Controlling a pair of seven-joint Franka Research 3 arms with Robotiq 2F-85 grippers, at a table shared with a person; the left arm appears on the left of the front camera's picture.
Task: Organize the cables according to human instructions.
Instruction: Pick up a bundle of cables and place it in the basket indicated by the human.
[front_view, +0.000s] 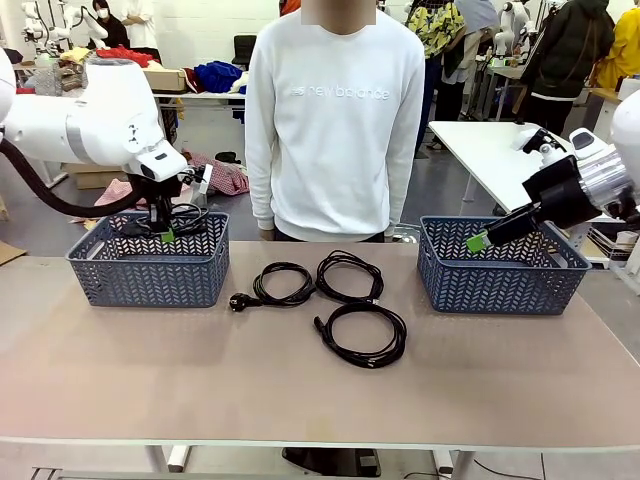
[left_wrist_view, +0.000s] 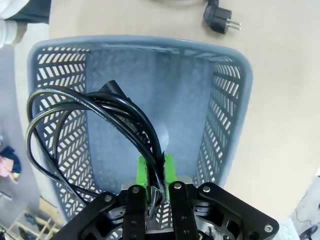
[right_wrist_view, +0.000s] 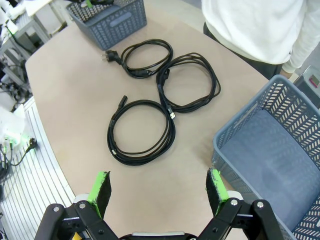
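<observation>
Left wrist view: left fingers (left_wrist_view: 170, 169) pinch a cable (left_wrist_view: 95, 106) above basket (left_wrist_view: 227, 125), right fingers (right_wrist_view: 101, 189) spread

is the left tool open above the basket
No, the left tool is shut on a coiled black cable over the grey basket.

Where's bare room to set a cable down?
Free: the table's wide near strip; the gap between the three coils and the right basket; that basket's bare floor. Crowded: middle, coils bunched; left basket, where the left gripper holds a cable.
</observation>
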